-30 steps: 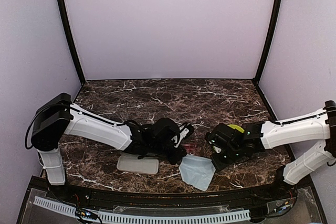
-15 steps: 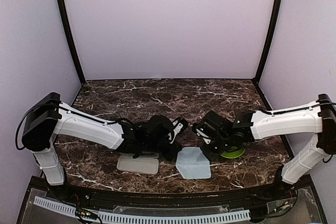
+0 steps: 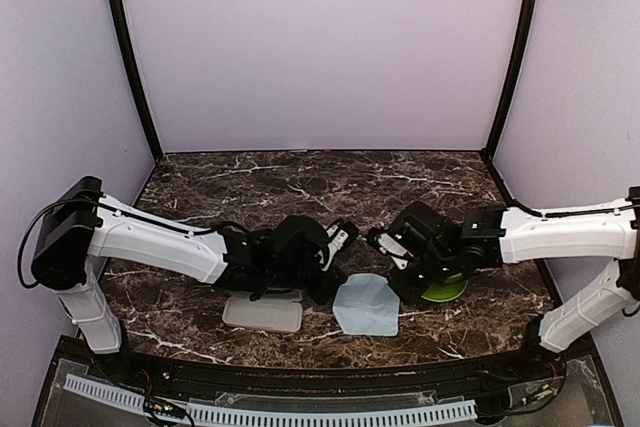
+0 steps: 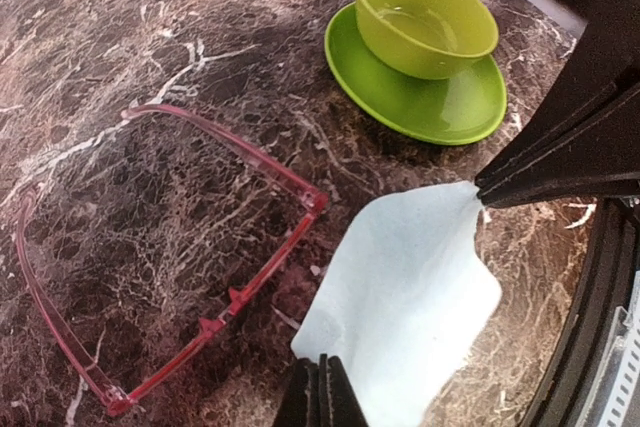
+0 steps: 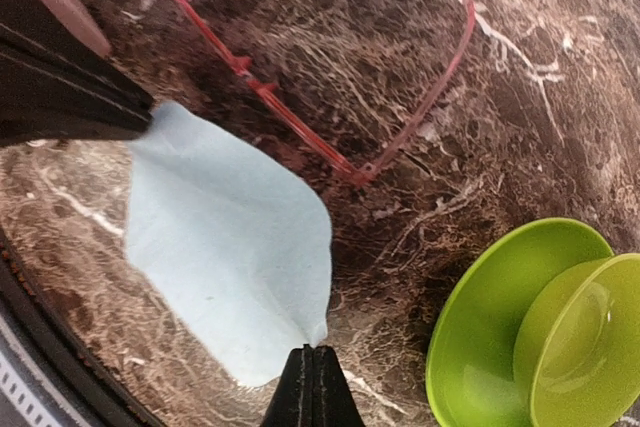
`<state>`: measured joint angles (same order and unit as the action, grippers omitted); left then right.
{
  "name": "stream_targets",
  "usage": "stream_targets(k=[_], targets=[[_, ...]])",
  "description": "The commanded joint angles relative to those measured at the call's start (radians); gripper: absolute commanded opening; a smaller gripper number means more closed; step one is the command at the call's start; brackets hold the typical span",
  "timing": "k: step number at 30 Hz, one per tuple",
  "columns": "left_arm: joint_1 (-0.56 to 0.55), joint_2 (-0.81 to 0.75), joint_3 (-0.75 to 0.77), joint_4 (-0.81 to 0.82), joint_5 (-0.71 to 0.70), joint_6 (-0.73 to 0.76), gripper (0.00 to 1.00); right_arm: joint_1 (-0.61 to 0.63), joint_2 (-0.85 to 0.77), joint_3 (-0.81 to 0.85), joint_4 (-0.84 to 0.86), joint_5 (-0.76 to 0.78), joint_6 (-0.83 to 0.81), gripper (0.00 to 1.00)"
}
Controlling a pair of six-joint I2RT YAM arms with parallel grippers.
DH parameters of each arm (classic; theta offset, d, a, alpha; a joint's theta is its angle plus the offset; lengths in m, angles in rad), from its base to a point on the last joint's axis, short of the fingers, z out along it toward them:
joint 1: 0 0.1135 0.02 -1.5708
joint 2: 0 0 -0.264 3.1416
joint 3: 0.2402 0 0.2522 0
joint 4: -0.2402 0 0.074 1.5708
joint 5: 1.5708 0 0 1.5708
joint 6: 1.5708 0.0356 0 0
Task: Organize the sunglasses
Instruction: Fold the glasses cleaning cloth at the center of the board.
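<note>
Right claw (image 5: 312, 352) (clamping cloth (image 5: 230, 247)) swung left — inward.

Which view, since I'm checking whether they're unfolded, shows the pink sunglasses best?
Left wrist: the whole pink sunglasses lie unfolded, unobstructed. Right wrist crops their top edge; top external barely shows them.

Legible text, labels, brands, numbers, signs: none. Sunglasses (image 4: 240, 297), cloth (image 4: 400, 297), bowl (image 4: 425, 17), saucer (image 4: 420, 107) and marble table (image 4: 150, 47) carry no readable marking in any view.
</note>
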<state>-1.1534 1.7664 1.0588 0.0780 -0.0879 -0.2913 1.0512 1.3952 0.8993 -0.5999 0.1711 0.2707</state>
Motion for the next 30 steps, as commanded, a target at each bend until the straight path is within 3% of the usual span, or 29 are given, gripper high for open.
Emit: stream_targets(k=[1,16,30], targets=[[-0.051,-0.086,-0.003,-0.06,-0.017,0.008,0.0,0.02,-0.103,-0.006,0.027,-0.131,-0.022,0.0],[-0.162,-0.244,-0.077,-0.168,-0.096,-0.105,0.0,0.123,-0.217,0.002,-0.069,-0.217,0.11,0.0],[-0.193,-0.244,-0.125,-0.165,-0.123,-0.17,0.0,0.165,-0.197,-0.027,-0.08,-0.171,0.206,0.0]])
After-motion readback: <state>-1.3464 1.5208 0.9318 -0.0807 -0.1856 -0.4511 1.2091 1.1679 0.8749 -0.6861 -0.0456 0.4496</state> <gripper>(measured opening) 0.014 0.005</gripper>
